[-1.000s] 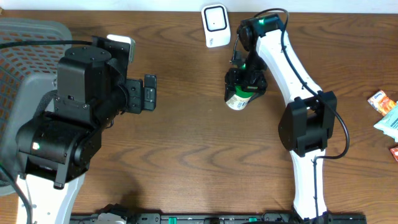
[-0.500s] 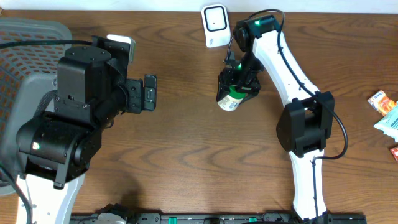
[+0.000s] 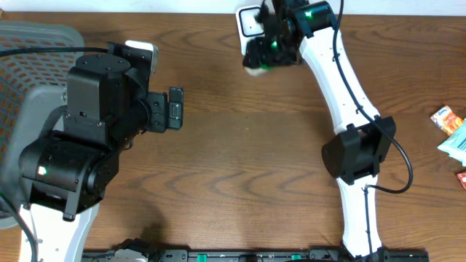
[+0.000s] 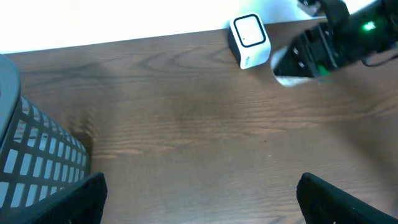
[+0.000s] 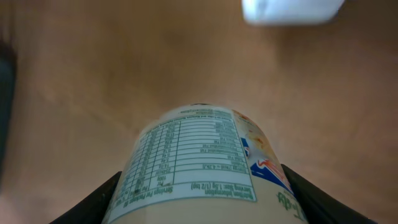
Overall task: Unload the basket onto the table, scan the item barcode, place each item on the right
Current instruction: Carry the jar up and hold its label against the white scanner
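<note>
a brown wooden table [image 3: 233,153] carries a white scanner [image 4: 250,40], grey basket [image 3: 29,47] and packets [image 3: 454,143].

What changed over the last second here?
The right arm carried the labelled bottle up the table, away from the robot, to just beside the white scanner; its jaws kept their grip. The left arm, jaws open, and the basket stayed put.

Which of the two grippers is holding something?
The right gripper: its jaws clamp a labelled container near the white scanner, while the left gripper stands open and empty.
</note>
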